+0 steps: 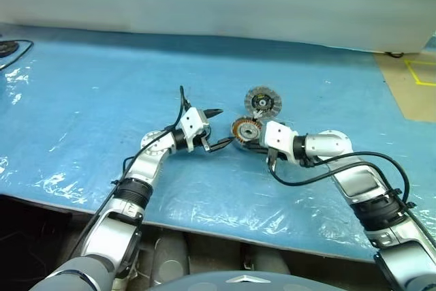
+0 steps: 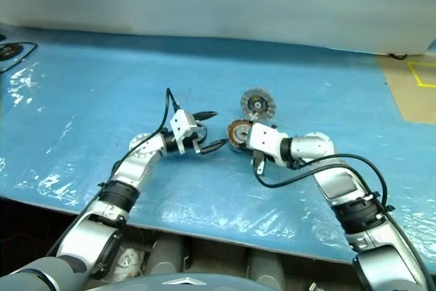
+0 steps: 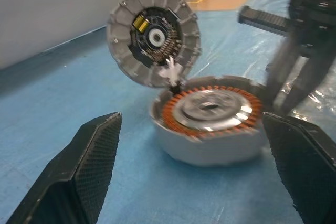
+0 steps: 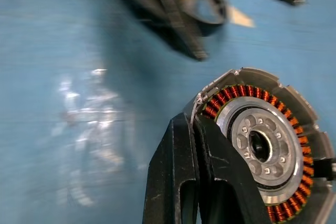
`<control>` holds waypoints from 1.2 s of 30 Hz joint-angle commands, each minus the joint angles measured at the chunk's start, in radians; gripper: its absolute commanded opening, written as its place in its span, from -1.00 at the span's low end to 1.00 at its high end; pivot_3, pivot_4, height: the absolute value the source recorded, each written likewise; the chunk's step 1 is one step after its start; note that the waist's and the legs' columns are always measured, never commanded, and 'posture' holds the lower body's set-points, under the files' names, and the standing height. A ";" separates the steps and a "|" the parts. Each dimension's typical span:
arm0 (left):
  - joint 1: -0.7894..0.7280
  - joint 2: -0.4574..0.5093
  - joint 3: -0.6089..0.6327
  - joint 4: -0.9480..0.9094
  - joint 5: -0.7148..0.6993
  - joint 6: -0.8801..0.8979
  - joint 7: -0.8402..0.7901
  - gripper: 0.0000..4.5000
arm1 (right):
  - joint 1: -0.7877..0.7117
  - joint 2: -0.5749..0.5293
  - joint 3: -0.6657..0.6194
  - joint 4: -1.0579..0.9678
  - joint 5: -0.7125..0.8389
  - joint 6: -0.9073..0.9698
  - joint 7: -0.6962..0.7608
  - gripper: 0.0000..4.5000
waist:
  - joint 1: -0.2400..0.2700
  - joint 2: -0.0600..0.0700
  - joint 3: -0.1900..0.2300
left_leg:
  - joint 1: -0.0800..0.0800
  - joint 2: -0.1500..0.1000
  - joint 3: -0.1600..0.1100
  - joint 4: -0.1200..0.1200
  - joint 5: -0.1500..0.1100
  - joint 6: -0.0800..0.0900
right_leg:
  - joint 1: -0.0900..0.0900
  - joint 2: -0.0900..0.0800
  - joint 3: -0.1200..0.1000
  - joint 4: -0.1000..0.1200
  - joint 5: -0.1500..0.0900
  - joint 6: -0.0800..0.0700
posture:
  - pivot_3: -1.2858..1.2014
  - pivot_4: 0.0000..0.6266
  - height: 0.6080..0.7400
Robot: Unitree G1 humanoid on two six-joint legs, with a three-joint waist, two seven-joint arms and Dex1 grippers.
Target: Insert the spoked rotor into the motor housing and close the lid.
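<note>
Bracing the motor housing (image 1: pixel 246 129) on the blue table cover (image 1: pixel 102 100) is the step I judge I'm in. My right gripper (image 4: pixel 197 129) is clenched, its fingers against the housing's rim; whether it pinches the rim I cannot tell. My left gripper (image 1: pixel 216 128) hangs released just beside the housing. The open lid (image 1: pixel 263 102) stands just behind the housing. I must still close it.

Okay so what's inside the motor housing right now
Inside the motor housing sits a ring of copper windings around a shiny silver hub with a dark centre hole. The hinged lid stands open. The wall hides what lies beneath the windings.
</note>
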 commanded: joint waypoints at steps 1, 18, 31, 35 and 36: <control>-0.026 -0.014 -0.003 -0.014 0.001 -0.025 0.004 1.00 | 0.001 -0.019 0.017 -0.056 0.021 0.037 0.038 -0.99 | -0.001 0.000 0.000 | 0.000 0.000 0.000 0.000 0.000 0.000 | 0.000 0.000 0.000 0.000 0.000 0.000 | 0.03 -0.52 1.00; 0.071 0.010 -0.013 -0.117 0.003 0.025 0.001 1.00 | -0.040 0.038 -0.163 -0.024 0.165 0.034 -0.028 0.00 | 0.001 0.000 0.000 | 0.000 0.000 0.000 0.001 0.000 0.000 | 0.000 0.000 0.001 0.000 0.000 0.000 | 0.03 -0.52 1.00; 0.023 -0.023 -0.038 -0.064 -0.004 0.020 -0.052 1.00 | 0.189 -0.153 -0.444 0.030 0.189 0.031 -0.106 0.00 | -0.003 0.000 0.000 | 0.002 0.000 0.000 0.000 0.000 0.000 | 0.001 0.000 0.001 -0.001 0.000 0.000 | 0.03 -0.52 1.00; 0.011 -0.027 -0.037 -0.048 -0.003 0.017 -0.065 1.00 | 0.209 -0.166 -0.454 0.092 0.176 -0.007 -0.121 0.00 | -0.004 0.000 0.000 | 0.003 0.000 0.001 0.000 0.000 0.000 | 0.002 0.000 0.002 -0.001 0.000 0.000 | 0.03 -0.52 1.00; 0.009 -0.027 -0.036 -0.045 -0.003 0.016 -0.067 1.00 | 0.214 -0.166 -0.450 0.101 0.173 -0.014 -0.124 0.00 | -0.003 0.000 0.000 | 0.003 0.000 0.001 0.000 0.000 0.000 | 0.002 0.000 0.001 -0.001 0.000 0.000 | 0.03 -0.52 1.00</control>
